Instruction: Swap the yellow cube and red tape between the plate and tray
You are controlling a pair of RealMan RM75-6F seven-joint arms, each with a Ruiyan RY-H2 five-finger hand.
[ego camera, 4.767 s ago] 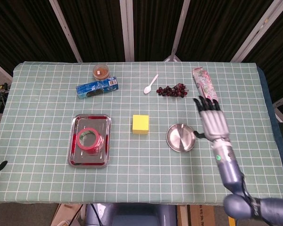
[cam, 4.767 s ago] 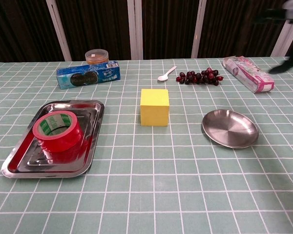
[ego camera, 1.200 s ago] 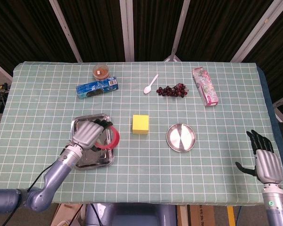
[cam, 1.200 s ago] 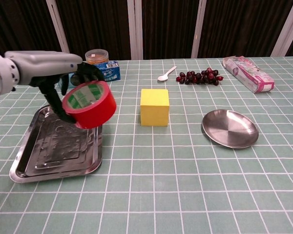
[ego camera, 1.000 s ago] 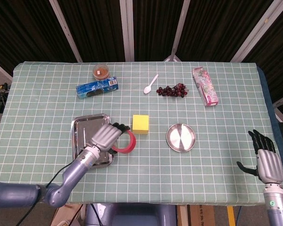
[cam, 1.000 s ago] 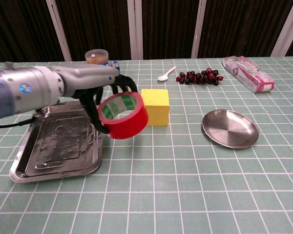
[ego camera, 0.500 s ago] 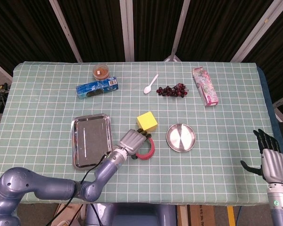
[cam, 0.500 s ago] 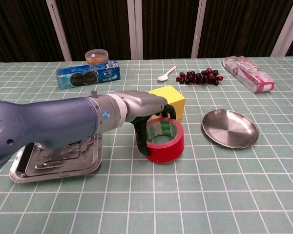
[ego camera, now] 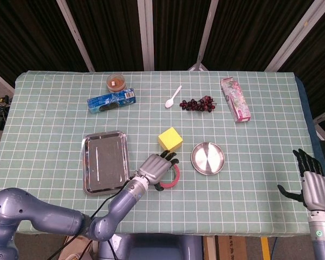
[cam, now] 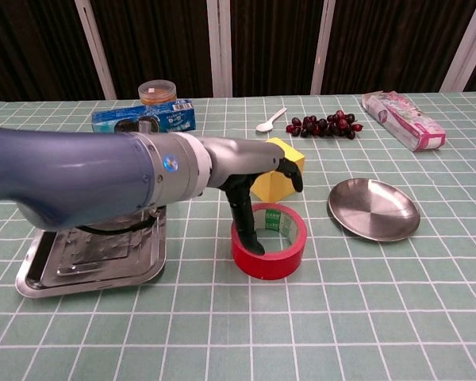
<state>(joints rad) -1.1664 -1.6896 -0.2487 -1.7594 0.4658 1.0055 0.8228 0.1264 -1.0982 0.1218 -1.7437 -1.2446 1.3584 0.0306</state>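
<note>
I see the glossy red tape (cam: 270, 242) lying flat on the checked cloth, just left of the round steel plate (cam: 374, 209). My left hand (cam: 250, 178) is open over it, a finger hooked down through its core. The matte yellow cube (cam: 278, 179) sits tilted behind the tape. The rectangular steel tray (cam: 91, 252) lies farther left. My right hand (ego camera: 314, 184) hangs spread, holding nothing.

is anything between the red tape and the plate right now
No. The tape, with the left hand open over it, sits left of the plate with only bare cloth between them. The cube lies behind that path.
</note>
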